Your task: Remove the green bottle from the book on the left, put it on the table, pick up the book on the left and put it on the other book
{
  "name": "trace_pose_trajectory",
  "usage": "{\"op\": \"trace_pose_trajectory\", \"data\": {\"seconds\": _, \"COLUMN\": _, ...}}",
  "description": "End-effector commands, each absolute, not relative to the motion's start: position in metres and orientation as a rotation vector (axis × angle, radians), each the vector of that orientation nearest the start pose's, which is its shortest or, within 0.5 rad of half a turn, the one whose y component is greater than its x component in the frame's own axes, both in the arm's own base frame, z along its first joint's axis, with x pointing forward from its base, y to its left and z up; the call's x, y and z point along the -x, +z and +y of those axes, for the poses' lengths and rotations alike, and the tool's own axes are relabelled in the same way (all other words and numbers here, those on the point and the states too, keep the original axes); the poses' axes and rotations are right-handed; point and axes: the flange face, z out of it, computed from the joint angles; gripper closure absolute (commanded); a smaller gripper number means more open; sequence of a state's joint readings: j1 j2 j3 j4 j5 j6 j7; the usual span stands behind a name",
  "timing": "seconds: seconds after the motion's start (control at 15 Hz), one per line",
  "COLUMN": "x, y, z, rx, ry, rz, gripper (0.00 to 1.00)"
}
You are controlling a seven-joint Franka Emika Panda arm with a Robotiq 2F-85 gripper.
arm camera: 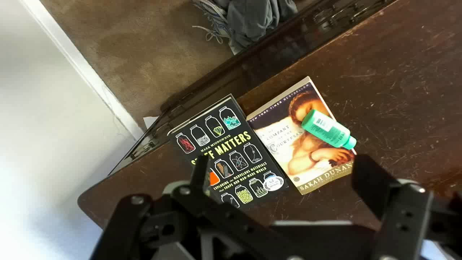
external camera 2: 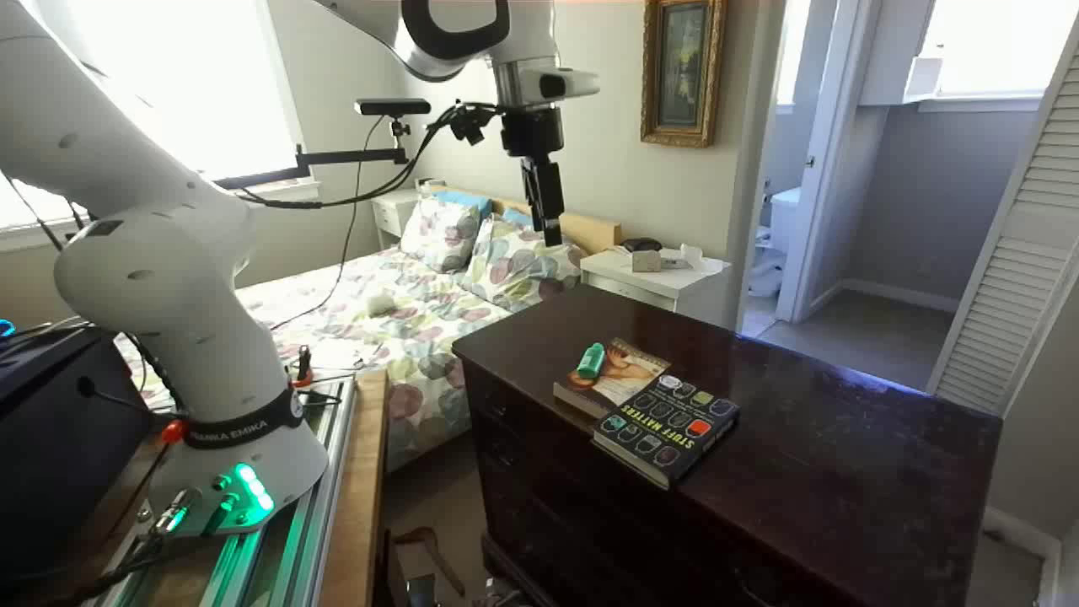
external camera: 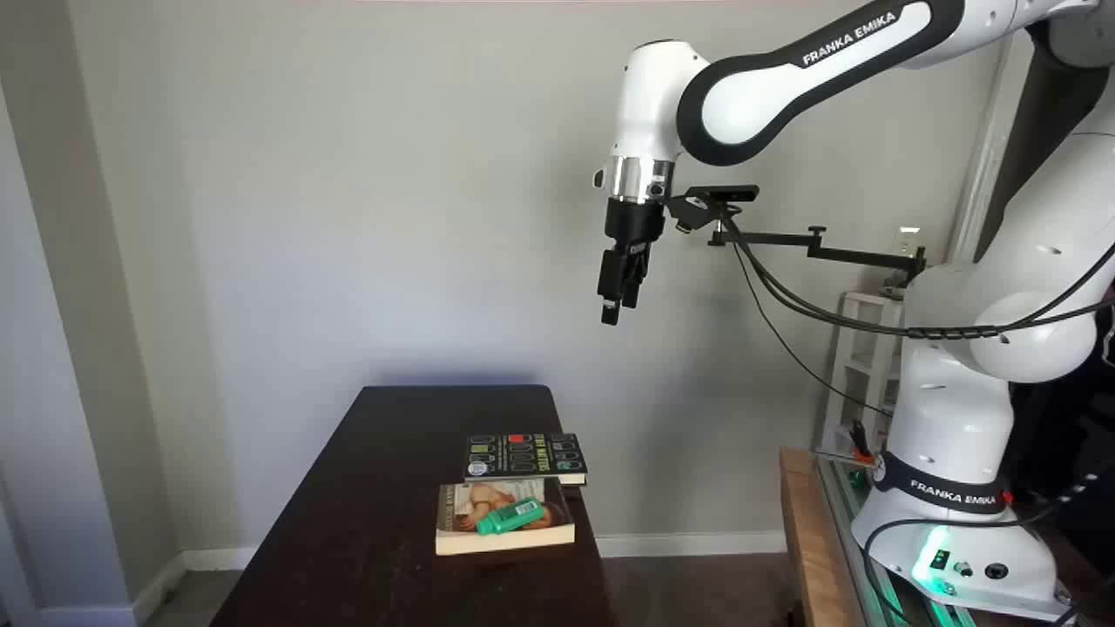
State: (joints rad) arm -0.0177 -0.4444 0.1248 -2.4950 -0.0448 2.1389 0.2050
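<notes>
Table (external camera: 348,522): long dark brown wooden top (I see its scratches in the wrist view).
Other book (arm camera: 234,150): black cover patterned with jars, face up on the table, near a long edge.
Tan book (arm camera: 285,142): face up, just beside the other book.
My claw (external camera: 619,311): I hold it well above the books, jaws spread wide, gripping nothing.
Green bottle (arm camera: 326,128): lying on its side on the tan book, cap toward one long edge.
</notes>
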Motion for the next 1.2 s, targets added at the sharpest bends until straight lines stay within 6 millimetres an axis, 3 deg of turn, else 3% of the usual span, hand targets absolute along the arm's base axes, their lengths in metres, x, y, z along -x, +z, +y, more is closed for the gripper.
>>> {"op": "trace_pose_trajectory", "data": {"seconds": 0.0, "x": -0.413, "y": 0.45, "z": 0.044, "rx": 3.213, "ry": -0.156, "rz": 0.137, "gripper": 0.0}}
{"op": "trace_pose_trajectory", "data": {"seconds": 0.33, "x": -0.413, "y": 0.45, "z": 0.044, "rx": 3.213, "ry": -0.156, "rz": 0.137, "gripper": 0.0}}
{"op": "trace_pose_trajectory", "data": {"seconds": 0.47, "x": -0.417, "y": 0.448, "z": 0.041, "rx": 3.266, "ry": -0.215, "rz": 0.19, "gripper": 0.0}}
{"op": "trace_pose_trajectory", "data": {"seconds": 0.73, "x": -0.433, "y": 0.438, "z": 0.037, "rx": 3.232, "ry": -0.374, "rz": 0.086, "gripper": 0.0}}
{"op": "trace_pose_trajectory", "data": {"seconds": 1.13, "x": -0.453, "y": 0.399, "z": 0.06, "rx": 3.105, "ry": -0.607, "rz": -0.147, "gripper": 0.0}}
